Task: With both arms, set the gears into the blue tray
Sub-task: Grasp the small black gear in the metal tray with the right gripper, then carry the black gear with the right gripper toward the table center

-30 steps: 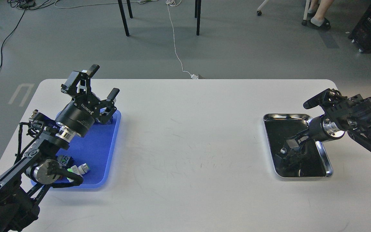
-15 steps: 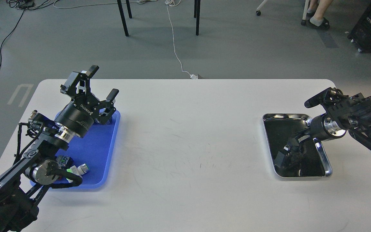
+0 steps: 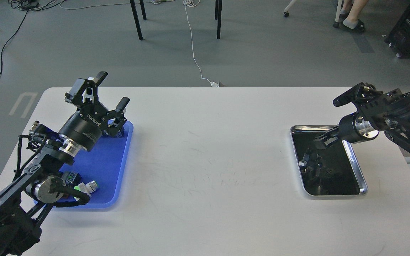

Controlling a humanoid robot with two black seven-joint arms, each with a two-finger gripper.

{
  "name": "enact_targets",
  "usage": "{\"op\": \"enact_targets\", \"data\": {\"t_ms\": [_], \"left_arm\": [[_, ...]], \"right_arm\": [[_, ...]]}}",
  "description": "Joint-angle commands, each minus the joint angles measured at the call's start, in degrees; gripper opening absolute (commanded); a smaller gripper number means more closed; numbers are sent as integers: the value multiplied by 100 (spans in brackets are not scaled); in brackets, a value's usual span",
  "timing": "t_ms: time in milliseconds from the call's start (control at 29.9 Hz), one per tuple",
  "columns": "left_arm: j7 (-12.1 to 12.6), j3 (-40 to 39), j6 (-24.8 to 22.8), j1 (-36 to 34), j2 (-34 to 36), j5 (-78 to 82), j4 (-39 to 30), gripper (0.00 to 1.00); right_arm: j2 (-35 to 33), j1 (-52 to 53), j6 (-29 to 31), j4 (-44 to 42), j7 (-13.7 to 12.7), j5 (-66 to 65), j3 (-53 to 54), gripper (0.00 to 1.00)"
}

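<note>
The blue tray (image 3: 109,160) lies on the table's left side. My left gripper (image 3: 111,90) hangs above its far end, open, with nothing between its fingers. On the right, my right gripper (image 3: 323,140) hovers over the far part of a steel tray (image 3: 363,185). It is dark and seen end-on against the tray's dark floor, so I cannot tell its fingers apart or see whether it holds anything. Dark lumps (image 3: 313,167) on that floor may be gears or reflections; I cannot tell which.
Small switches with green and white caps (image 3: 84,185) lie at the near end of the blue tray, partly behind my left arm. The wide white tabletop (image 3: 212,153) stretches between the two trays. Chair legs and cables are on the floor beyond the table.
My right gripper has lifted up and back from deep in the steel tray to above its far part. The left gripper has stayed in place and open.
</note>
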Motion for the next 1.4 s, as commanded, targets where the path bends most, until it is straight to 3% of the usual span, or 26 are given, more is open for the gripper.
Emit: {"op": "enact_targets", "data": {"t_ms": [0, 167, 401, 569, 702, 870, 1371], "left_arm": [[-8, -9, -1, 0, -5, 0, -1, 98], [-9, -26, 16, 0, -40, 0, -71, 98], [-9, -316, 34, 176, 21, 9, -282, 98], [-9, -465, 34, 299, 118, 9, -343, 98], [-9, -571, 34, 378, 136, 9, -396, 98], [-9, -589, 34, 448, 162, 9, -405, 98], [-9, -589, 25, 527, 224, 9, -467, 98]], "right_arm": [[-70, 274, -2, 473, 0, 63, -7, 13], [123, 687, -2, 923, 0, 72, -7, 13], [1440, 1285, -2, 836, 0, 160, -498, 13], [2416, 1312, -2, 327, 0, 186, -666, 13], [2882, 1268, -2, 247, 0, 195, -929, 13], [3217, 1224, -2, 176, 0, 186, -973, 13], [3217, 951, -2, 167, 0, 195, -982, 14]]}}
